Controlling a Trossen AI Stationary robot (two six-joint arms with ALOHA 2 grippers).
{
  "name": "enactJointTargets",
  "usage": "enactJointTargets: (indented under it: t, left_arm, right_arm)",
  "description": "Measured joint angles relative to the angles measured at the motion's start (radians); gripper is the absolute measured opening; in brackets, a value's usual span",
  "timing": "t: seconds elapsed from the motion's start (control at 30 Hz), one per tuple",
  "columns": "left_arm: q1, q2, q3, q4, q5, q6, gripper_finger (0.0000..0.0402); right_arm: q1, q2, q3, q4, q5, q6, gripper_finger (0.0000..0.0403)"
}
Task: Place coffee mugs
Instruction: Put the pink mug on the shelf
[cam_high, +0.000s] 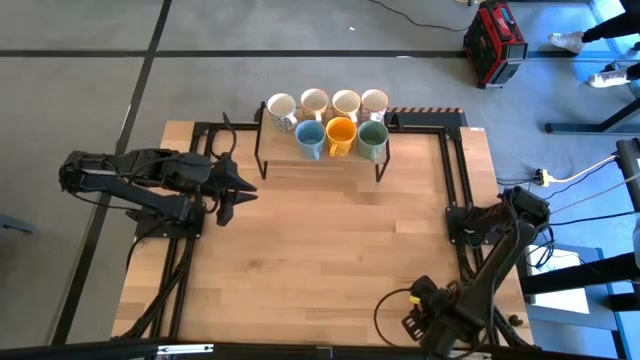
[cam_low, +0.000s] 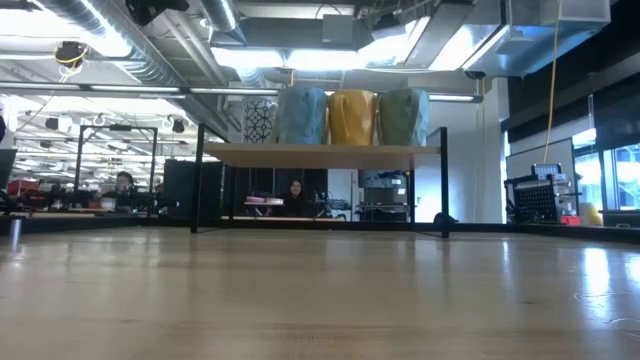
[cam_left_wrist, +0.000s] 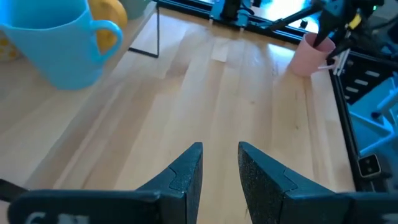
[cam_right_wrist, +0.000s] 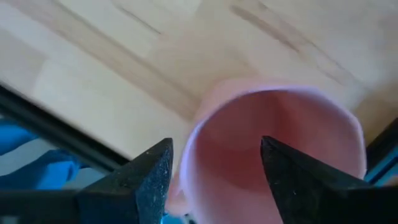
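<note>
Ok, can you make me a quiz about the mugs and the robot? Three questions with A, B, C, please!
1. Where do the blue mug, orange mug and green mug stand?
A. On the floor
B. On the raised rack at the table's far edge
C. Beside the left arm's base

2. How many mugs are on the rack?
A. Three
B. Ten
C. Seven

3. What is the left gripper doing?
A. Holding nothing, with its fingers apart
B. Clamping the blue mug
C. Gripping a spoon

Answers:
1. B, because the low view shows them up on the shelf.
2. C, because the high view shows four in the back row and three in front.
3. A, because the left wrist view shows only bare table between its fingers.
</note>
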Motion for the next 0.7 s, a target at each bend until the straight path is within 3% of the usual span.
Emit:
enactJointTargets:
  t: [0.1, 0.2, 0.47, 0.7]
  left_arm:
    - [0.0, 0.0, 0.0, 0.004, -0.021, -0.013, 0.0096]
    - [0.0, 0.0, 0.0, 0.009, -0.024, -0.014, 0.0096]
    - [0.0, 0.0, 0.0, 0.009, -0.024, -0.011, 0.0096]
    - [0.0, 0.0, 0.0, 0.008, -0.022, -0.011, 0.0096]
  right_arm:
    - [0.0, 0.0, -0.048, 0.041, -0.011, 0.003, 0.0219]
    - [0.0, 0.0, -0.088, 0.087, -0.011, 0.003, 0.0183]
    - [-0.016, 0.0, -0.144, 0.108, -0.018, -0.02, 0.0024]
    - [-0.11, 0.0, -0.131, 0.137, -0.005, -0.246, 0.0008]
